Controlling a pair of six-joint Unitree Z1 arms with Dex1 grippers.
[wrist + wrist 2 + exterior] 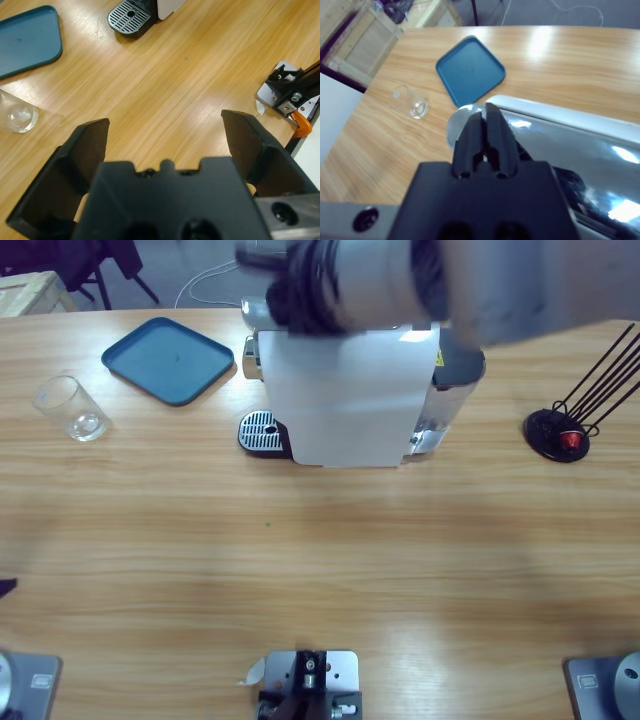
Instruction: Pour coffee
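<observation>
The white coffee machine (345,400) stands at the back middle of the table, its drip grate (258,432) facing left. My right arm (380,280) hangs over the machine's top and hides it in the high view. In the right wrist view my right gripper (485,114) is shut, its tips just above the machine's shiny silver lid (560,145). A clear empty glass (72,408) stands far left. My left gripper (165,120) is open and holds nothing, low over the table's front left, with the glass (17,114) to its left and the grate (130,17) far ahead.
A blue tray (168,360) lies left of the machine. A black wire capsule stand (560,432) with a red capsule sits at the right. Wooden crates (365,45) stand beyond the table's left end. Bare wood spans the table's front half.
</observation>
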